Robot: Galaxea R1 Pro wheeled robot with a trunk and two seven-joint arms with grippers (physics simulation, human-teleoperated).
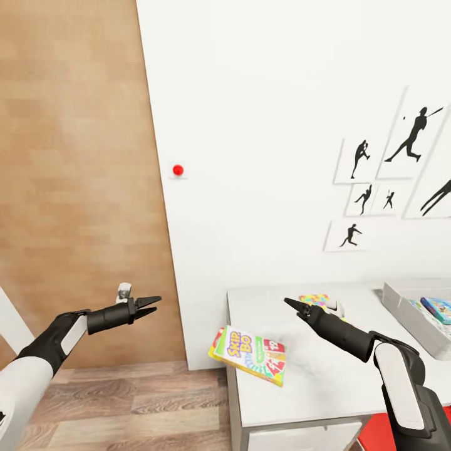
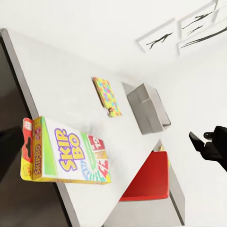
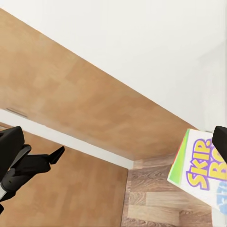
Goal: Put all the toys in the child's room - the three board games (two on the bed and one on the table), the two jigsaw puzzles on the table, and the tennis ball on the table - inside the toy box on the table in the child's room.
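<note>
A yellow-green Skip-Bo board game point(image 1: 250, 354) point(image 2: 66, 151) point(image 3: 201, 161) lies tilted over the white table's point(image 1: 326, 388) left edge, partly overhanging. A bright jigsaw puzzle point(image 1: 313, 299) point(image 2: 106, 94) lies farther back, partly hidden behind my right gripper point(image 1: 291, 305) point(image 2: 201, 142). That gripper hovers open above the table, right of the Skip-Bo box. My left gripper point(image 1: 149, 305) point(image 3: 54, 156) is open and empty in the air left of the table. The grey toy box point(image 1: 404, 313) point(image 2: 146, 109) at the table's right holds a blue board game point(image 1: 438, 308). The tennis ball and the bed are out of view.
A wooden door point(image 1: 75, 188) fills the left, beside a white wall with a red knob point(image 1: 178, 170) and black sports pictures point(image 1: 376, 181). A red chair point(image 1: 376, 432) point(image 2: 146, 182) stands at the table's near side. Wood-plank floor point(image 1: 138, 401) lies left of the table.
</note>
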